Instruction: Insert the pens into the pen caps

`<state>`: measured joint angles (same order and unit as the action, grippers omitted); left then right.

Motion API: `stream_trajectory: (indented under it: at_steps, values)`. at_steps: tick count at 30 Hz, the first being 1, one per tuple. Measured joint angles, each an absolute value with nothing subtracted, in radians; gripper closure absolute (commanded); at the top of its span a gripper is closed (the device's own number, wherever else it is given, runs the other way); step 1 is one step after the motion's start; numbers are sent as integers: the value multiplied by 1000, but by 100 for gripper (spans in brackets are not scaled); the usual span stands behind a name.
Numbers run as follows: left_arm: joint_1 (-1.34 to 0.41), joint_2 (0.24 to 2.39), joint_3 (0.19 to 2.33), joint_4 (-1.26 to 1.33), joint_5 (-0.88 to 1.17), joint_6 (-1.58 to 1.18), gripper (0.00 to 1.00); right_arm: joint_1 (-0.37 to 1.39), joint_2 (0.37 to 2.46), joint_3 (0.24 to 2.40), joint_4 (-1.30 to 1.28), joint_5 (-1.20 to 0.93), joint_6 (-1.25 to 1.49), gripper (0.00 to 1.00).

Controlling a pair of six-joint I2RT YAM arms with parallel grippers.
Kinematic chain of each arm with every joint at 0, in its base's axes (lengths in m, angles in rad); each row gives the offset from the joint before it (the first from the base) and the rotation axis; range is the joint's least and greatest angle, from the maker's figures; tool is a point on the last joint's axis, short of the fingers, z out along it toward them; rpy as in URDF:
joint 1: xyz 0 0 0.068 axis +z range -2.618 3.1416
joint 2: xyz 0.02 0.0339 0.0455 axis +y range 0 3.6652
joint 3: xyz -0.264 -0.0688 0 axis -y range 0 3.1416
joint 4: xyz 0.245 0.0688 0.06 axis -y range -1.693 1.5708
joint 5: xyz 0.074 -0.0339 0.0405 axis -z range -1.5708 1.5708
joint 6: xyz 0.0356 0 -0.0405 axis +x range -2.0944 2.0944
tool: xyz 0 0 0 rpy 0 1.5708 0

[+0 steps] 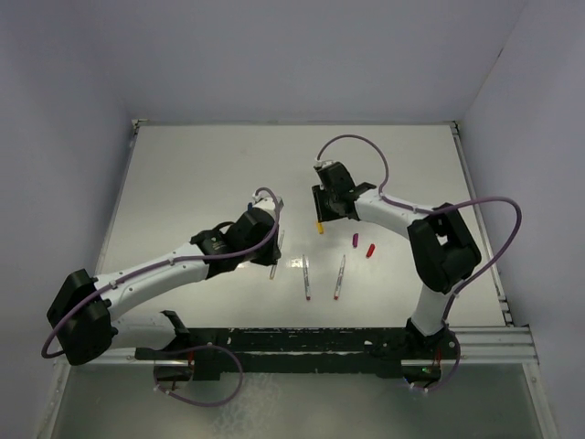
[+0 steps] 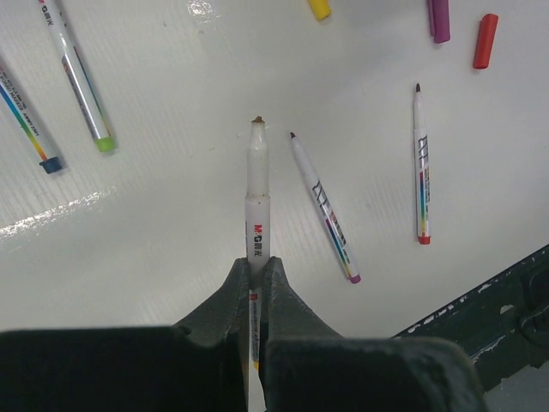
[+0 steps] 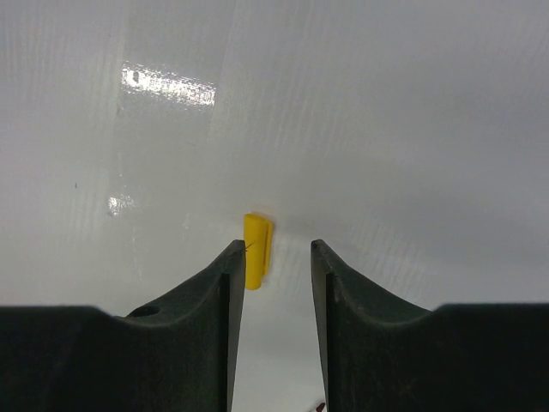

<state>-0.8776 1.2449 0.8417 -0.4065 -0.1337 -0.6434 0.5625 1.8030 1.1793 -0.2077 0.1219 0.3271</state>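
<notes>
Pens (image 2: 324, 206) lie loose on the table (image 1: 183, 183), while the held pen (image 2: 258, 184) is clamped in the left gripper (image 2: 257, 263), nib jutting forward, probably so a cap can be pushed on. Right of centre, the right gripper (image 3: 276, 245) hangs with fingers parted over the yellow cap (image 3: 256, 250), which lies flat just beside one finger, seemingly awaiting a pinch. The table is glossy, white and ribbed; plain pale walls (image 1: 274, 55) close it in

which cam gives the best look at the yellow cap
The right wrist view: the yellow cap is large and centred, by one finger of the open right tool. The top external view shows it only as a tiny yellow speck by that tool; the left wrist view cuts it off at the top edge.
</notes>
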Motion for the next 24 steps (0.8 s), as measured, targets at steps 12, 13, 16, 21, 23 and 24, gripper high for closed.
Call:
stream_trajectory:
  at_steps: [12,13,16,21,23,24]
  values:
    - [-878,1245,835,-380,-139,-643,100,583,1859,1202,-205,101,302,60]
    - [-878,1245,833,-376,-139,-643,100,587,1864,1202,-205,101,302,60]
    - [-878,1245,819,-364,-139,-643,100,593,1873,1202,-207,101,302,60]
    - [-878,1245,806,-359,-139,-644,100,602,1879,1202,-215,102,305,61]
    - [-878,1245,804,-360,-139,-644,100,603,1879,1202,-220,102,308,60]
    - [-878,1245,804,-359,-139,-644,100,604,1879,1202,-223,102,311,61]
